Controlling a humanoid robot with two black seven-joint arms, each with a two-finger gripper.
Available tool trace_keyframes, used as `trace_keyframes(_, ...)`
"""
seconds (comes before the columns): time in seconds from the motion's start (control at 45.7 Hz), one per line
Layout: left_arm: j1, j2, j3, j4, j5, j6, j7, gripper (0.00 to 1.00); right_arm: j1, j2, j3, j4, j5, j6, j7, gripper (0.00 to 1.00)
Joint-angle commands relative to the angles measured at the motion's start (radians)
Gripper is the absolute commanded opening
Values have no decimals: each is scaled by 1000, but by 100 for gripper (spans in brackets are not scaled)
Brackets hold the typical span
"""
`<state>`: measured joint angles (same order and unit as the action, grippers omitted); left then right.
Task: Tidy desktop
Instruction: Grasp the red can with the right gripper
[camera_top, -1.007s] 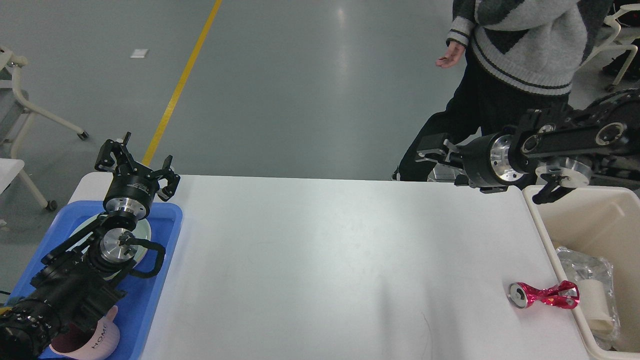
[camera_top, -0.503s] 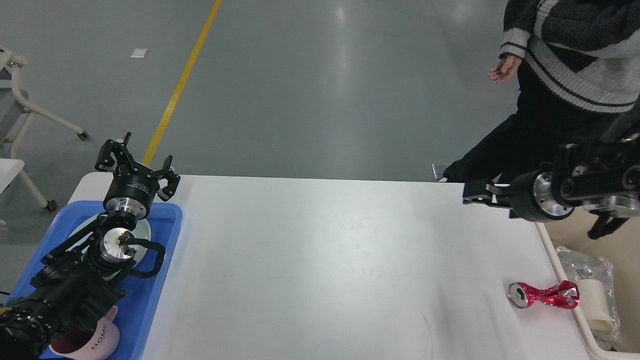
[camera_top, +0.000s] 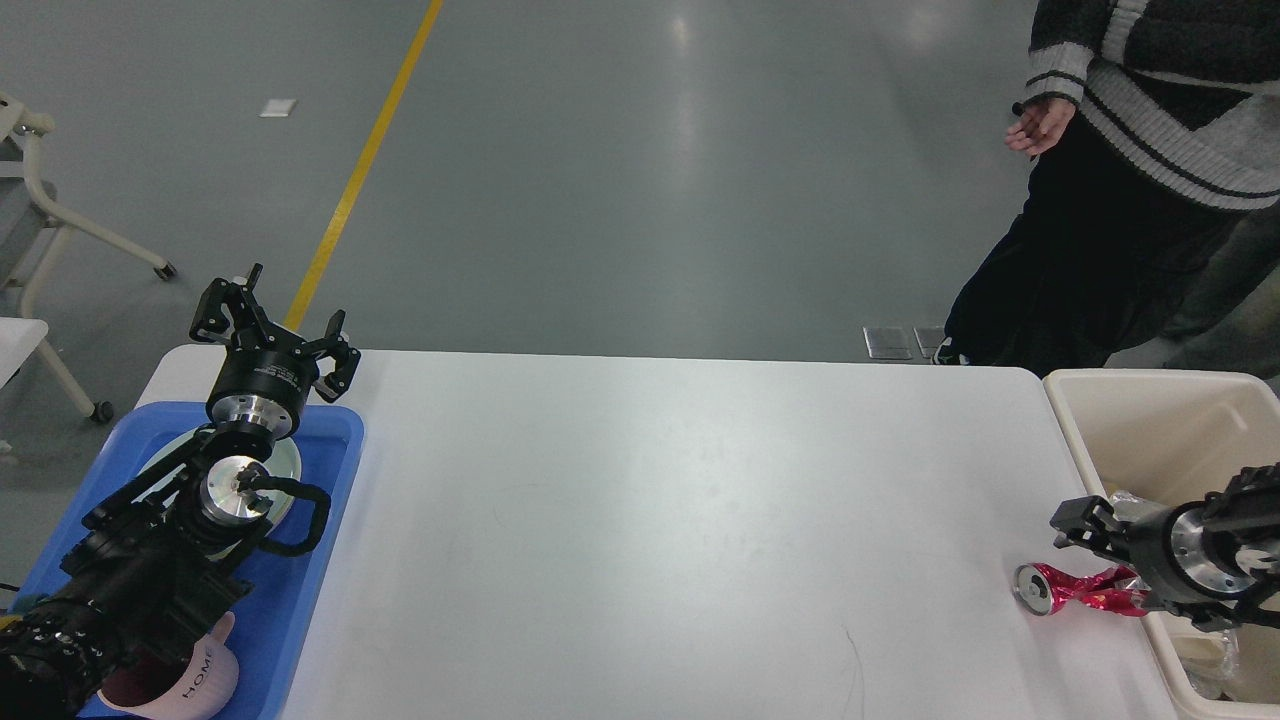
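desk (camera_top: 650, 520) being tidied | right claw (camera_top: 1072, 523) state cannot be told | crushed can (camera_top: 1075, 588) just below it: light, thin, being judged graspable at pinched waist | left claw (camera_top: 272, 325) open

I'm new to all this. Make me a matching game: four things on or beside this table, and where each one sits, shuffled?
Things:
1. crushed red can
2. pink mug
3. cream bin
4. white plate

Places:
A. near end of the blue tray
B. beyond the desktop's right edge
C. far end of the blue tray, partly under the left arm
D. on the desktop near its right edge

Pairs: 1-D, 2-A, 3-B, 4-C
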<state>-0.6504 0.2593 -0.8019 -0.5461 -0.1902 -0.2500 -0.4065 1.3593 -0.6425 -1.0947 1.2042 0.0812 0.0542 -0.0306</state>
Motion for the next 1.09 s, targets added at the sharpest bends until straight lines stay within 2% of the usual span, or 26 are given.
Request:
trace_keyframes(0.0,0,0,0,0,0,0,0,96,-60,9,12,-69,94,1,-34,100)
trace_keyframes(0.219,0,0,1,0,0,0,0,96,-219,58,125,-273,276,42,-43,100)
trace_keyframes(0.46,0,0,1,0,0,0,0,96,-328,67,260,-391,358,47,-58,99)
trace_keyframes(0.503,0,0,0,0,0,0,0,96,-341,76,259,-394,358,47,-54,93)
trace_keyframes(0.525,0,0,0,0,0,0,0,96,-344,79,259,-396,356,46,-52,84)
trace_keyframes(0.569,0,0,0,0,0,0,0,96,-345,87,257,-397,354,39,-52,52)
trace_keyframes(0.591,0,0,0,0,0,0,0,96,-347,92,256,-397,353,38,-52,40)
trace_keyframes(0.679,0,0,1,0,0,0,0,96,-353,113,254,-396,351,36,-52,20)
trace_keyframes(0.722,0,0,1,0,0,0,0,96,-350,124,256,-393,348,42,-54,0)
trace_keyframes(0.876,0,0,1,0,0,0,0,96,-336,135,280,-390,359,-30,-63,0)
trace_keyframes(1.073,0,0,1,0,0,0,0,96,-327,115,292,-384,354,-27,-63,0)
